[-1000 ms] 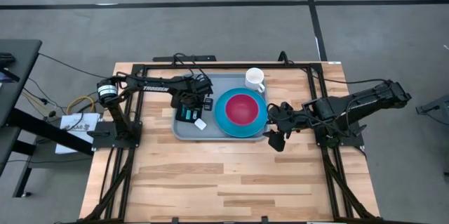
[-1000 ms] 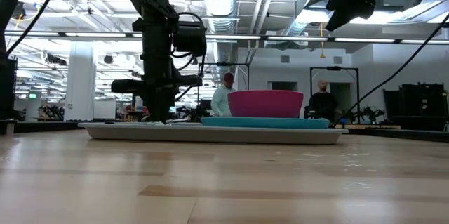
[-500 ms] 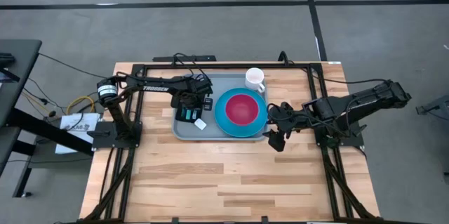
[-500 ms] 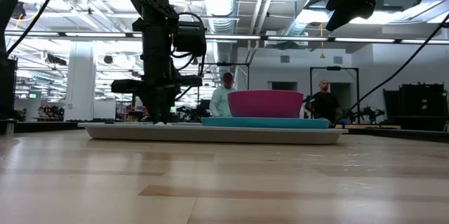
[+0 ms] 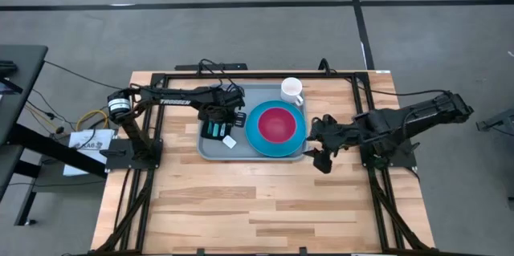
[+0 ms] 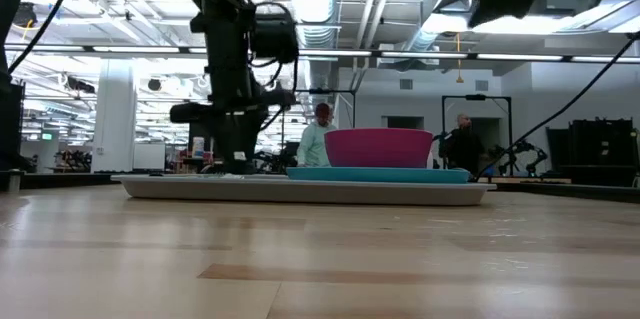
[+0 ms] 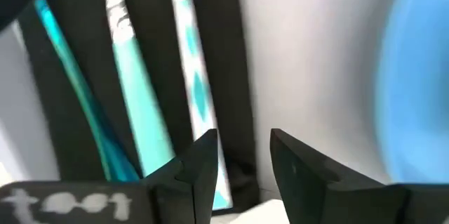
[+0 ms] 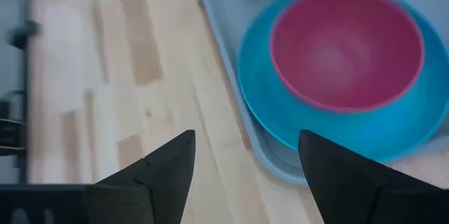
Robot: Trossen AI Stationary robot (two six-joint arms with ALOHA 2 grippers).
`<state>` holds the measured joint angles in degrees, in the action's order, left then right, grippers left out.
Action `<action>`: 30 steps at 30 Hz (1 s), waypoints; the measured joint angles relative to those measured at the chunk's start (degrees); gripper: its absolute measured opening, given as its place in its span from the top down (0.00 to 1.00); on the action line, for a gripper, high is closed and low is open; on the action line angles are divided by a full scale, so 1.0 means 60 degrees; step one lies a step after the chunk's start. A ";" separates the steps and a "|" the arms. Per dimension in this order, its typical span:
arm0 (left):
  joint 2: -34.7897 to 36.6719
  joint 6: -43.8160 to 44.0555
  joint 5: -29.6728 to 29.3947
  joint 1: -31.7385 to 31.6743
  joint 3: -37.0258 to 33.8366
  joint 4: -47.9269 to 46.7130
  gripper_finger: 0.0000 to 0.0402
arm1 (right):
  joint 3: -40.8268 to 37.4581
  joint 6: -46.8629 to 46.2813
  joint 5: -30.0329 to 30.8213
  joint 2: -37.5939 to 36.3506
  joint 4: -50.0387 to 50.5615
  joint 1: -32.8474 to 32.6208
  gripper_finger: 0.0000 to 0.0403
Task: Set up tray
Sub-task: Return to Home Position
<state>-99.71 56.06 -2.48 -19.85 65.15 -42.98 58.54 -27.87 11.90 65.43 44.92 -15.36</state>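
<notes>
The grey-blue tray (image 5: pixel 210 148) lies flat on the table. On it sit a blue plate (image 5: pixel 259 137) with a pink bowl (image 5: pixel 277 124), a white mug (image 5: pixel 291 91) at its far right corner, and a black napkin (image 5: pixel 207 129) bearing teal utensils (image 7: pixel 140 119). My left gripper (image 5: pixel 219 119) hovers just above the napkin (image 7: pixel 224 55), fingers a little open, touching nothing. My right gripper (image 5: pixel 320 156) hangs partly open above the table beside the tray's right rim (image 8: pixel 242 136). In the low view the left gripper (image 6: pixel 235 157) stands over the tray (image 6: pixel 300 189).
A small white tag (image 5: pixel 230 140) lies on the tray near the napkin. Black frame rails (image 5: pixel 257 74) run along the table's far edge and both sides. Bare wood (image 5: pixel 257 208) fills the near half of the table. People stand in the room behind (image 6: pixel 318 139).
My left gripper has risen off the napkin and tray and shifted slightly toward the plate. My right gripper has stayed nearly in place. The things on the tray have stayed in place.
</notes>
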 joint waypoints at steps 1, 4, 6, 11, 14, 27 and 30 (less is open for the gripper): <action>0.0082 -0.0057 -0.0027 0.0028 0.0058 0.0016 0.71 | 0.0006 0.0109 0.0003 -0.0170 -0.0054 -0.0007 0.39; 0.0442 -0.0246 -0.0219 0.0178 0.0233 -0.0006 0.70 | -0.0050 0.0382 -0.0003 -0.0741 -0.0142 -0.0001 0.39; 0.0787 -0.0348 -0.0410 0.0346 0.0321 0.0038 0.70 | -0.0275 0.0567 -0.0023 -0.1280 -0.0623 0.0001 0.39; 0.1825 -0.0383 -0.1163 0.0988 0.0418 0.0070 0.70 | -0.1616 0.0732 -0.0838 -0.2956 -0.2533 0.0001 0.39; 0.2439 -0.0211 -0.1751 0.1497 0.0429 0.0181 0.70 | -0.2869 0.0728 -0.1358 -0.4014 -0.4183 0.0001 0.39; 0.3629 0.0181 -0.3930 0.3802 0.0429 0.1833 0.70 | -0.6462 0.0649 -0.1415 -0.6976 -0.9051 0.0001 0.39; 0.3629 0.0713 -0.4266 0.4163 0.0429 0.2037 0.70 | -0.6971 0.1121 -0.1397 -0.7341 -1.0027 -0.0040 0.39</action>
<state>-77.93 60.33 -28.08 5.12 67.72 -30.76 16.72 -21.15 3.52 21.38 -15.24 -15.60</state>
